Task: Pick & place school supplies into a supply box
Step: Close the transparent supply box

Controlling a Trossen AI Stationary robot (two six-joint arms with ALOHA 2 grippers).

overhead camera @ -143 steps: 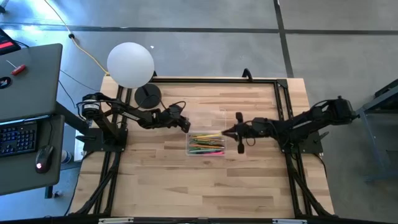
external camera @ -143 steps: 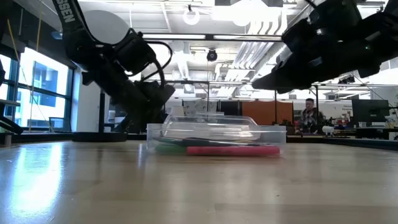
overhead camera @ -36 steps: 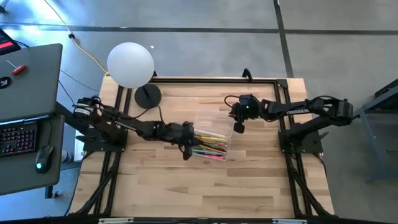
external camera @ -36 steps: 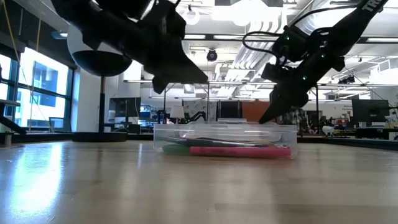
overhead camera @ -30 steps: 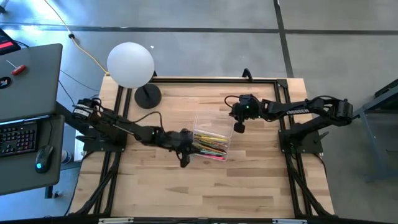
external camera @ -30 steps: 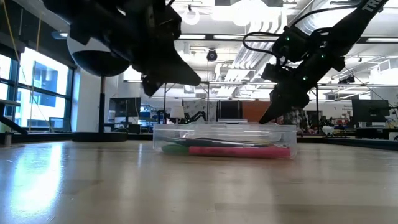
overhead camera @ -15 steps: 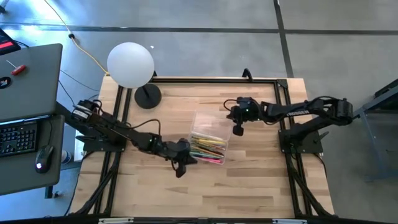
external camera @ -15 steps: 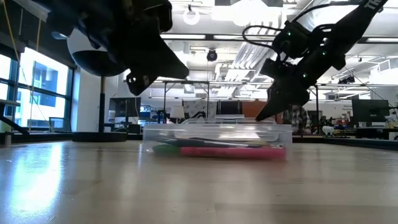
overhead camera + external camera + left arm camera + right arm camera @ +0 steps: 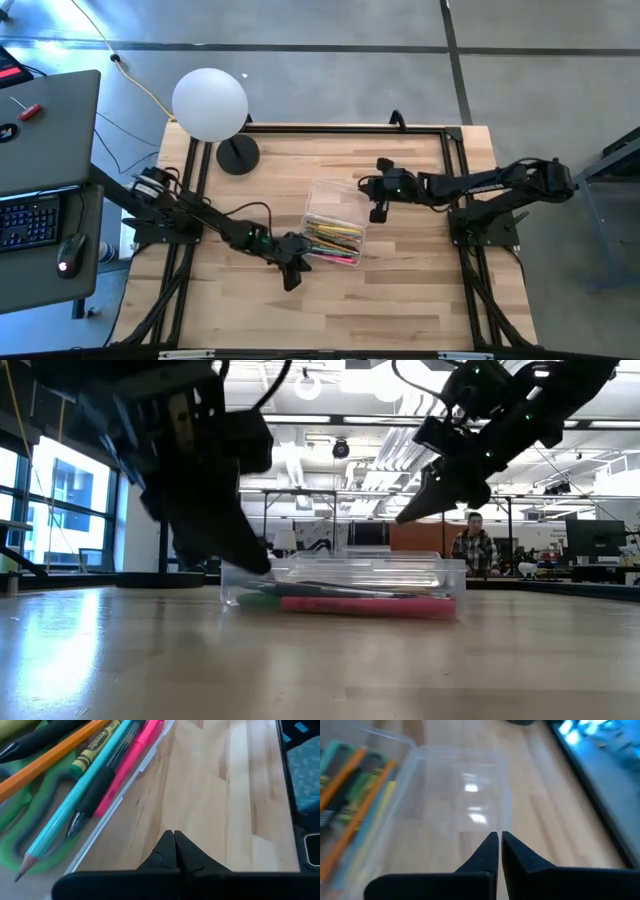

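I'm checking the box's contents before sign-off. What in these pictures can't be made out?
- Scissors: left wrist view shows only the green handles; pens lie over them and the edge cuts the blades.
- Lid: right wrist view is blurred; the hinge cannot be traced.
- Supplies: high view shows them too small to count.
- Box: low view; the left claw hides only the top of its left end.
- Right claw: low view shows only a dark outline.

Left tool (image 9: 291, 276) closed, low, right tool (image 9: 378, 208) closed, raised

supply box (image 9: 335, 215) clear | pen (image 9: 127, 767) pink | pencil (image 9: 50, 755) orange | scissors (image 9: 30, 820) green | table (image 9: 400, 290) light wood
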